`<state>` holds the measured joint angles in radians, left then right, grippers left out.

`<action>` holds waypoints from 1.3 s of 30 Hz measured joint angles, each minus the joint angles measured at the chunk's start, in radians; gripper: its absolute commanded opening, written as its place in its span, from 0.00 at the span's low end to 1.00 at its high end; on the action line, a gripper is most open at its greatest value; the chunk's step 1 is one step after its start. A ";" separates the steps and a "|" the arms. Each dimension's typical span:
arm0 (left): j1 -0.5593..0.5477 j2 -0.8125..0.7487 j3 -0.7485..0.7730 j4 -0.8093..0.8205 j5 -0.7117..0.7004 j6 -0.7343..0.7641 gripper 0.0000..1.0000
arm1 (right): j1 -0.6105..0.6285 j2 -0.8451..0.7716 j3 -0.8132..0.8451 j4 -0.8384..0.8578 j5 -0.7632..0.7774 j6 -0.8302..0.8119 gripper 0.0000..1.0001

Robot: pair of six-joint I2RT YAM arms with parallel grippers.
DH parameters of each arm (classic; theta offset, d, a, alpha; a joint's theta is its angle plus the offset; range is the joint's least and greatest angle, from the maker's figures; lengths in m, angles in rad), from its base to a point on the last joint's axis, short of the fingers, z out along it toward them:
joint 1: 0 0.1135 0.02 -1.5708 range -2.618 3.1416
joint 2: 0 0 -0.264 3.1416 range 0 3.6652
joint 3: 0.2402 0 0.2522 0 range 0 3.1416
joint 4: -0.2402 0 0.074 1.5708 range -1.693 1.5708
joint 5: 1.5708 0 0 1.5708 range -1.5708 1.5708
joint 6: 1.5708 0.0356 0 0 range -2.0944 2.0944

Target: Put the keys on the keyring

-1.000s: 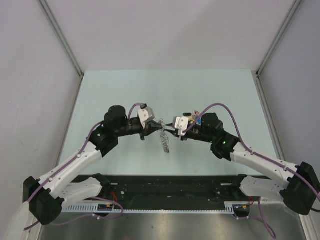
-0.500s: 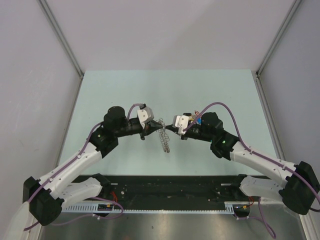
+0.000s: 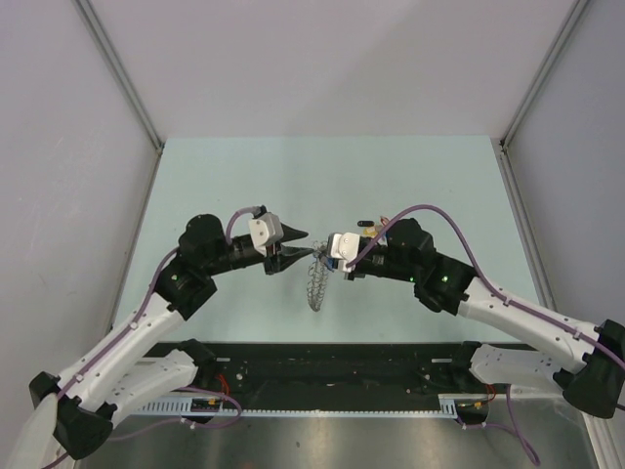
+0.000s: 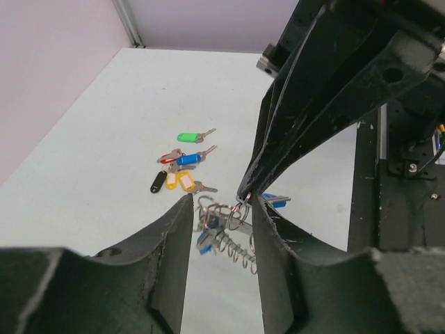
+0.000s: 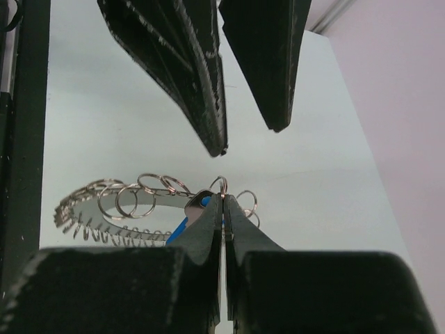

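keyring (image 3: 315, 283): top view, its wire loops are too small to tell apart; upper end hidden between the gripper tips.
blue key (image 5: 182, 224): mostly hidden behind the right gripper (image 5: 222, 199).
loose keys (image 4: 182, 160): top view, only small coloured specks, partly hidden behind the right gripper.
left gripper (image 4: 222, 202): finger bases blurred and cut off by the lower edge.

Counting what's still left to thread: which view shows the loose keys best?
Left wrist: the loose keys lie spread out, with green, red, blue, black and yellow heads distinct. Top external gives only tiny coloured specks; right wrist shows none of them.
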<state>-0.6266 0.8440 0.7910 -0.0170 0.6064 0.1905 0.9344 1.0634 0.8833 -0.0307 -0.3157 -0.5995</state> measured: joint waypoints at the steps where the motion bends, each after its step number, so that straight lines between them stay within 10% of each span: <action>1: 0.001 0.002 0.006 -0.011 0.005 0.006 0.52 | 0.010 0.000 0.018 -0.025 0.016 -0.007 0.00; 8: 0.002 0.028 0.051 -0.129 0.085 0.097 0.60 | 0.080 -0.009 0.092 -0.161 0.092 -0.043 0.00; 39: 0.016 0.088 0.051 -0.274 0.322 0.296 0.24 | 0.188 0.019 0.191 -0.362 0.139 -0.075 0.00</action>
<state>-0.6102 0.9321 0.8421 -0.2905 0.9287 0.4870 1.1229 1.0821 1.0740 -0.3923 -0.1768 -0.6743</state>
